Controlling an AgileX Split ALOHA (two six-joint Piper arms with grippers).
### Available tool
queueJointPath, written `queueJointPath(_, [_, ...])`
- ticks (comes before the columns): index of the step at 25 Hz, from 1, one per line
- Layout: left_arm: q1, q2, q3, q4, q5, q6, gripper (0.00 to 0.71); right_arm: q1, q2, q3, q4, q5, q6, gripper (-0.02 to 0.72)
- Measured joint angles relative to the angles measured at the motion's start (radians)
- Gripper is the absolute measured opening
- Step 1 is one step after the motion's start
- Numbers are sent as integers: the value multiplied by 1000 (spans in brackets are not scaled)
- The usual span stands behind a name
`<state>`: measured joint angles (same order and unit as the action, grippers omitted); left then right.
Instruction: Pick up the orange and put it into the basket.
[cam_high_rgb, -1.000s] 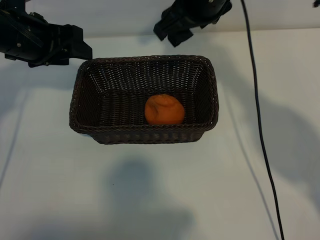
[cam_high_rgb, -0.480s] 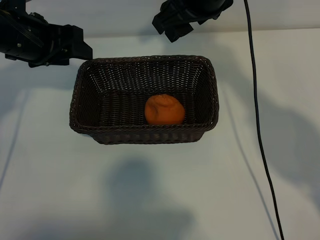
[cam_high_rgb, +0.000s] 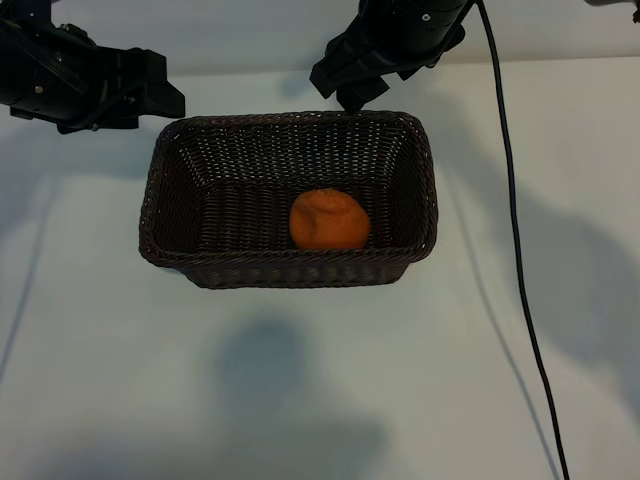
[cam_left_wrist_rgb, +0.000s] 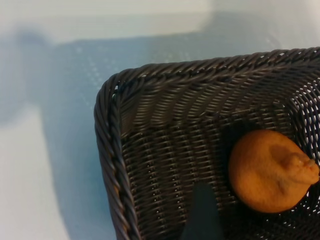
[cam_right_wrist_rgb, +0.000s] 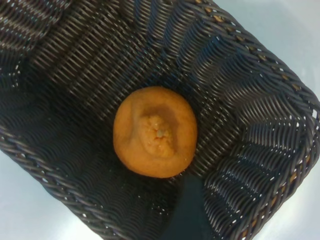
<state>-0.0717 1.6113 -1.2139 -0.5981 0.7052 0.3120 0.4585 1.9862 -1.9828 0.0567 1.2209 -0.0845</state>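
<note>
1. The bright-orange, dimpled orange (cam_high_rgb: 328, 221) lies inside the dark-brown woven wicker basket (cam_high_rgb: 160, 170), below the empty, spread right hand (cam_high_rgb: 350, 83).
2. Placing looks done; next, withdraw. The left hand (cam_high_rgb: 150, 95), also spread, idles beside the rim.

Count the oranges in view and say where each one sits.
1. The orange lies on the floor of the basket, near its front wall and right of centre in the exterior view. No others visible.

A white tabletop (cam_high_rgb: 300, 380) fills the ext. view, w/ a paler strip seen along its far edge. A thin black cable (cam_high_rgb: 520, 270) hangs above the tabletop, running from far edge to near edge. Soft grey shadows are cast left of the cable; light is diffuse.
</note>
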Motion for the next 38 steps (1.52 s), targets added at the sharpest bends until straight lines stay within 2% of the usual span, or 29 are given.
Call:
queueJointPath(26, [0, 0, 0, 0, -1, 0, 589, 0, 28, 0, 7, -1, -2, 594])
queueJointPath(38, [0, 0, 0, 0, -1, 0, 588, 0, 28, 0, 11, -1, -2, 507])
